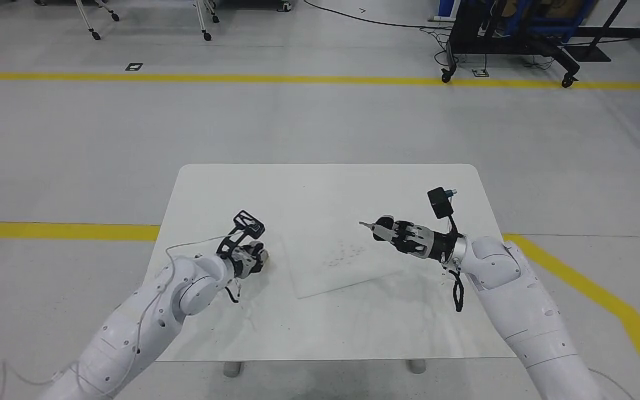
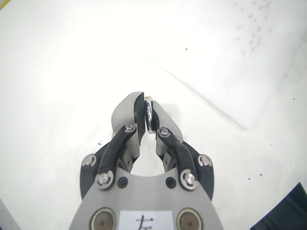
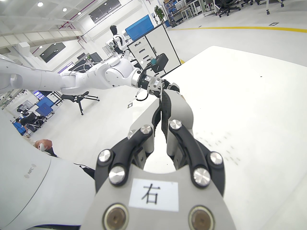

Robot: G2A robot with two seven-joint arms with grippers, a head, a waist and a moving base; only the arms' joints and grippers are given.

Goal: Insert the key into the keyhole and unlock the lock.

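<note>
Left wrist view: labelled left jaws clamp the lock (image 2: 148, 117).

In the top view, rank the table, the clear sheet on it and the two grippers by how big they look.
1. table
2. clear sheet
3. right gripper
4. left gripper

From here, open room runs between the left gripper (image 1: 258, 258) and the right gripper (image 1: 378, 229), above the table (image 1: 300, 190). A thin mat (image 1: 330, 262) lies flat there, easy to pass over.
</note>
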